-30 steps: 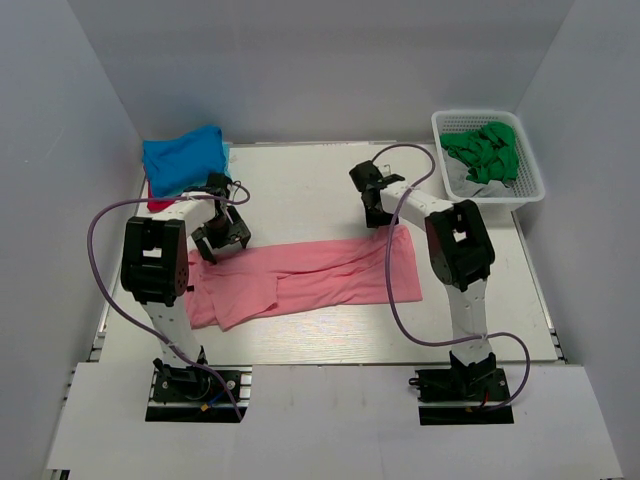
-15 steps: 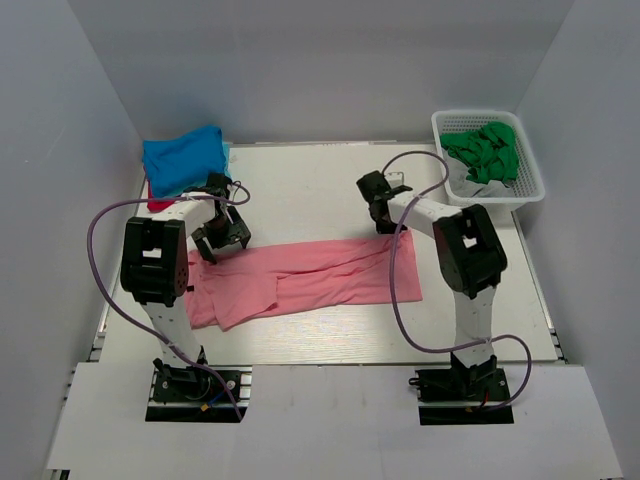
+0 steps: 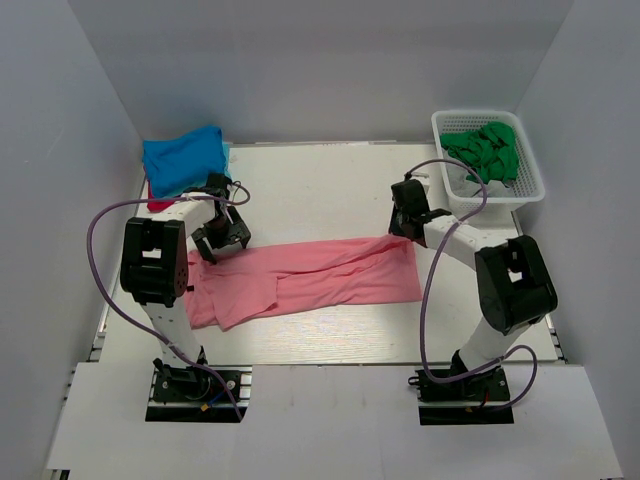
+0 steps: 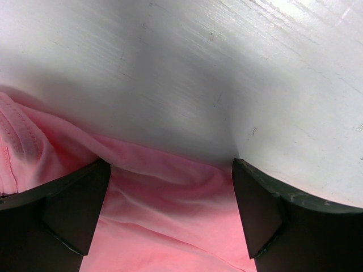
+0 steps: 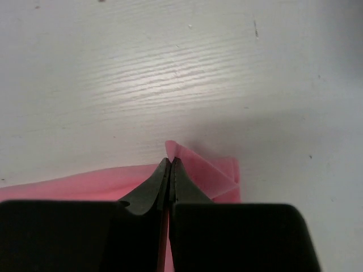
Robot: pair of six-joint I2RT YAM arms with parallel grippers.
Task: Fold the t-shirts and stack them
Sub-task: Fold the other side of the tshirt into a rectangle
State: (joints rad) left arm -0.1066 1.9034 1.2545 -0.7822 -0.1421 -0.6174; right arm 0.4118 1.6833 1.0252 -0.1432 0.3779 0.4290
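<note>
The salmon-pink t-shirt (image 3: 320,280) lies as a long folded strip across the middle of the table (image 3: 310,190). My left gripper (image 3: 222,240) is open and hangs low over the strip's far left edge. In the left wrist view, pink cloth (image 4: 164,209) lies between that gripper's (image 4: 170,170) spread fingers. My right gripper (image 3: 400,232) is shut on the strip's far right corner. In the right wrist view, a pinched peak of pink cloth (image 5: 210,170) pokes out past this gripper's (image 5: 171,161) closed tips. A folded bright blue t-shirt (image 3: 183,158) sits on a red one (image 3: 158,204) at the back left.
A white mesh basket (image 3: 495,196) at the back right holds a crumpled green t-shirt (image 3: 485,150) over pale cloth. Grey walls close in the table on three sides. Purple cables loop beside both arms.
My right arm swung to the right and its gripper closed on the pink t-shirt's far right corner. The left arm and the shirt's left end have not moved.
</note>
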